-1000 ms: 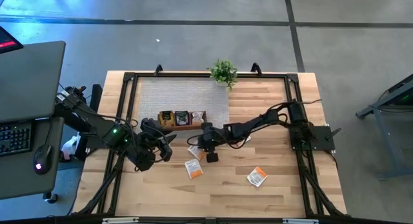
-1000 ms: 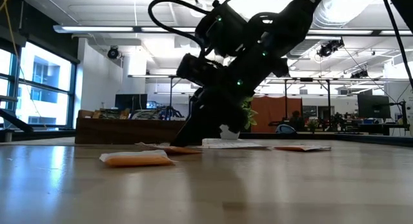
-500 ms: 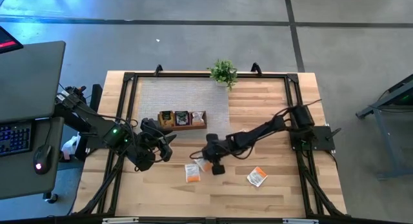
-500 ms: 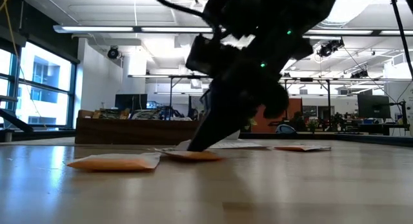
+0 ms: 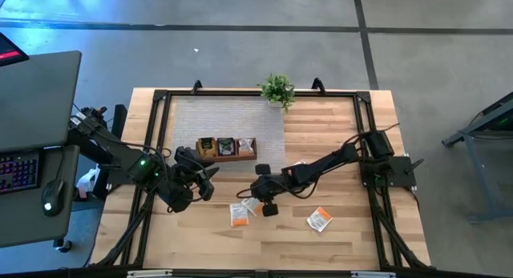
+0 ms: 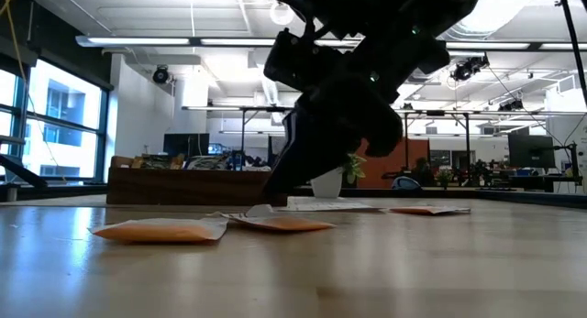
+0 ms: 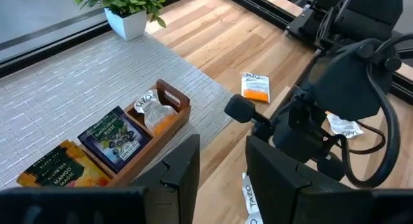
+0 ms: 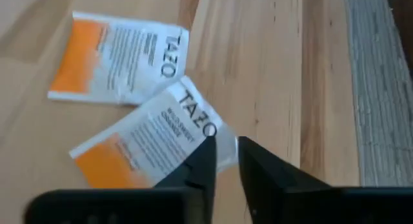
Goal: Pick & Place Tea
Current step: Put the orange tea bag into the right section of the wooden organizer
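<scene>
Tea sachet (image 8: 147, 143) lies flat on bench (image 5: 345, 134), dragged nearer since a second ago; right pincer (image 8: 222, 161), narrowly parted, straddles its corner, nothing lifted yet.

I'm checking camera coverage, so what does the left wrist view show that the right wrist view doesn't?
Only the left wrist view shows the wooden tray with sachets in its compartments, the potted plant, the grey mat and the right arm. Only the right wrist view shows the right gripper, fingers slightly apart, at the corner of an orange-and-white tea sachet that overlaps a second one. Both show the wooden table.
</scene>
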Motion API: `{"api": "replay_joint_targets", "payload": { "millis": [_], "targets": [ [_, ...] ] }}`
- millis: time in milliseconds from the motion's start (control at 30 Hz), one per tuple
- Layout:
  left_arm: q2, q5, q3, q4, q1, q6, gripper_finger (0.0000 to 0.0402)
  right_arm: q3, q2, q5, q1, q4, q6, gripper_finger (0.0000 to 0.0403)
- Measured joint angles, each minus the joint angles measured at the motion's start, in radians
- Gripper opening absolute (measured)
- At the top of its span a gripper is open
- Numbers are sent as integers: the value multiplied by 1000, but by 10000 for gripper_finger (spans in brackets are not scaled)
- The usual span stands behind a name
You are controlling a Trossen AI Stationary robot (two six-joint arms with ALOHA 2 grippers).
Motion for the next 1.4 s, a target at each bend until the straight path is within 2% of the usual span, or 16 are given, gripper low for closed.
{"api": "replay_joint_targets", "payload": {
  "millis": [167,267,467,567,667,900,1033,1133,1300,1400],
  "targets": [
    [0,0,0,4,0,0,124,1,0,-40,-10,32,48,119],
    [0,0,0,4,0,0,124,2,3,-23,-11,28,57,152],
    [0,0,0,3,0,0,124,-36,17,-16,-20,24,119,173],
    [0,0,0,2,0,0,124,-44,18,-18,-26,28,146,165],
    [0,0,0,2,0,0,124,-44,23,-32,-28,38,140,137],
    [0,0,0,3,0,0,124,-45,26,-38,-35,63,135,15],
    [0,0,0,3,0,0,124,-45,19,-22,-46,82,113,20],
    [0,0,0,2,0,0,124,-18,-20,77,-64,95,75,16],
    [0,0,0,1,0,-1,124,-2,-85,473,-114,200,26,7],
    [0,0,0,0,0,0,124,-5,-100,611,-156,225,60,7]
  ]
}}
